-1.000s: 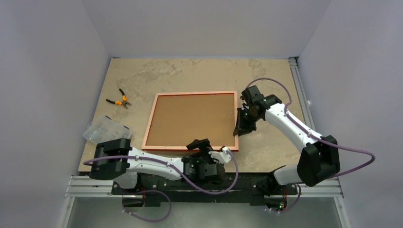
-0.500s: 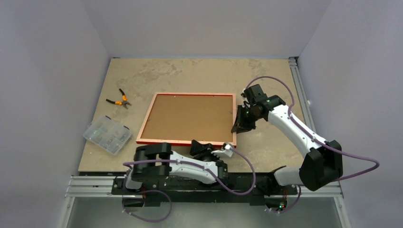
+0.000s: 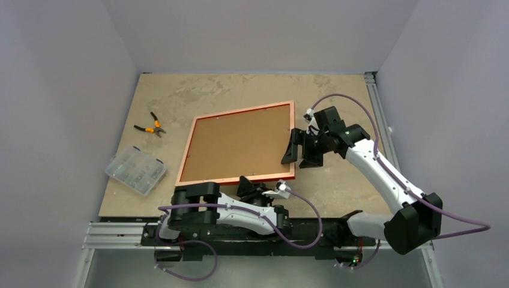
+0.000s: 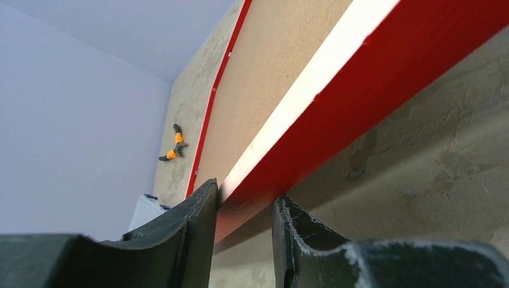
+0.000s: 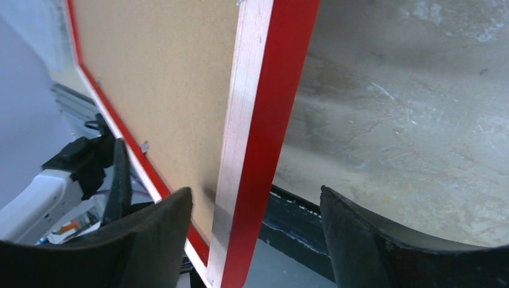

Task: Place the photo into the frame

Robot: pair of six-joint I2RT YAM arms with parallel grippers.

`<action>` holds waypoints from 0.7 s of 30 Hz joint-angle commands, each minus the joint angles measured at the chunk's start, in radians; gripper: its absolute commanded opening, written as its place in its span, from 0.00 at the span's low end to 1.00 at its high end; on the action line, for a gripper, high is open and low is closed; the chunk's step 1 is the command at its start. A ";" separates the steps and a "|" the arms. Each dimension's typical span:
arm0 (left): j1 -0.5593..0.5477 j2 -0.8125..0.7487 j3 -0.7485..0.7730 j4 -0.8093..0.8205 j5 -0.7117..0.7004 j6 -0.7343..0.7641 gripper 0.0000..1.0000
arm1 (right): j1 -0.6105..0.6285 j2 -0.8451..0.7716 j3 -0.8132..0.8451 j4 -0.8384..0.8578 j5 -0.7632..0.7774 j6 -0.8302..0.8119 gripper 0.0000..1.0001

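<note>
Left tool pinches the frame by its near edge; right tool gapes astride its right edge.

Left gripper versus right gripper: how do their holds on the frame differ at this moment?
The left gripper is pinched onto the frame's near edge; the right gripper straddles its right edge. The left gripper's jaws sit close together on the red rim; the right gripper's stand wide apart, not gripping it. Shared: each has a frame edge between its fingers.
</note>
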 commanded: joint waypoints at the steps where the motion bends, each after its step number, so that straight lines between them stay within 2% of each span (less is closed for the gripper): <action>1: -0.004 -0.086 0.017 -0.225 -0.068 -0.109 0.26 | -0.037 -0.107 -0.029 0.130 -0.126 0.062 0.78; 6: -0.010 -0.097 0.024 -0.225 -0.066 -0.110 0.26 | -0.093 -0.230 -0.230 0.480 -0.383 0.299 0.80; 9: -0.010 -0.105 0.026 -0.225 -0.066 -0.113 0.27 | -0.096 -0.266 -0.364 0.731 -0.474 0.497 0.75; 11: -0.010 -0.111 0.030 -0.225 -0.066 -0.114 0.27 | -0.096 -0.270 -0.403 0.792 -0.484 0.547 0.67; 14: -0.011 -0.120 0.032 -0.225 -0.064 -0.114 0.27 | -0.096 -0.256 -0.393 0.757 -0.483 0.523 0.55; 17: -0.013 -0.133 0.032 -0.225 -0.063 -0.112 0.28 | -0.096 -0.245 -0.368 0.736 -0.496 0.498 0.54; 19: -0.015 -0.145 0.031 -0.225 -0.060 -0.108 0.28 | -0.100 -0.248 -0.318 0.646 -0.464 0.415 0.58; 21: -0.016 -0.158 0.024 -0.225 -0.058 -0.104 0.29 | -0.104 -0.256 -0.236 0.502 -0.381 0.285 0.73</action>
